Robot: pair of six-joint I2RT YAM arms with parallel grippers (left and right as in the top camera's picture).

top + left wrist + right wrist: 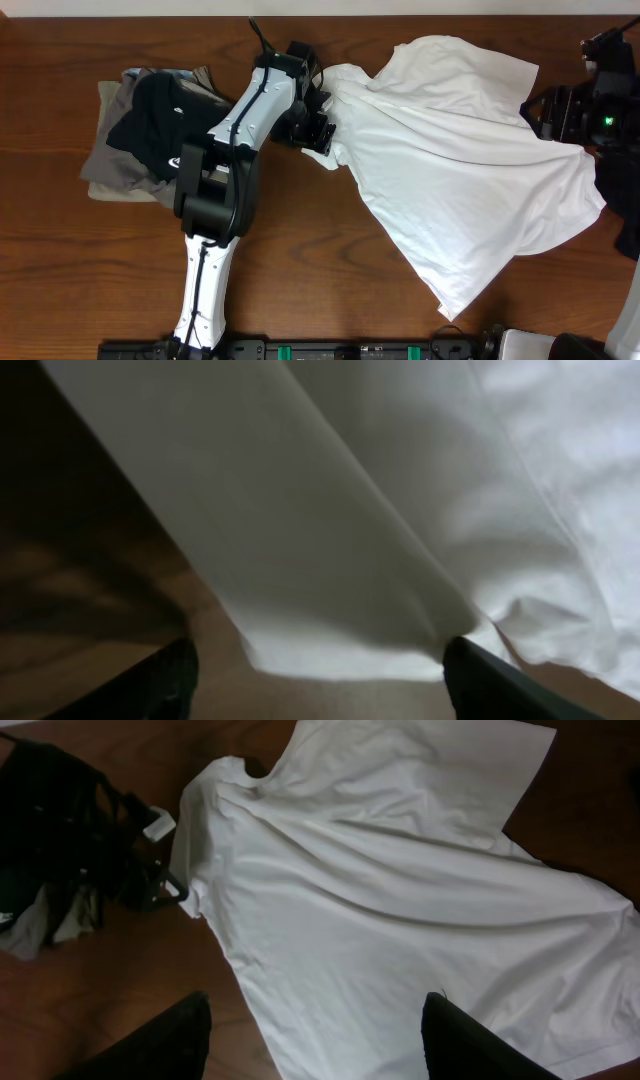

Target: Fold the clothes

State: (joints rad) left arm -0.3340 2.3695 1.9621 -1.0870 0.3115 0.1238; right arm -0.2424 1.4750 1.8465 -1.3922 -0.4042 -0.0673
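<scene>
The white T-shirt (460, 170) lies spread on the surface (320, 260). It slants from its neck end on the left to its bottom edge on the right. The left tool (320, 660) is right at the neck end, fingers apart, with the cloth edge between them. The right tool (315, 1010) hangs above the shirt, fingers apart too. The left arm is nearer.

White T-shirt (460, 170) lies rumpled near piled dark garments (150, 130).
</scene>
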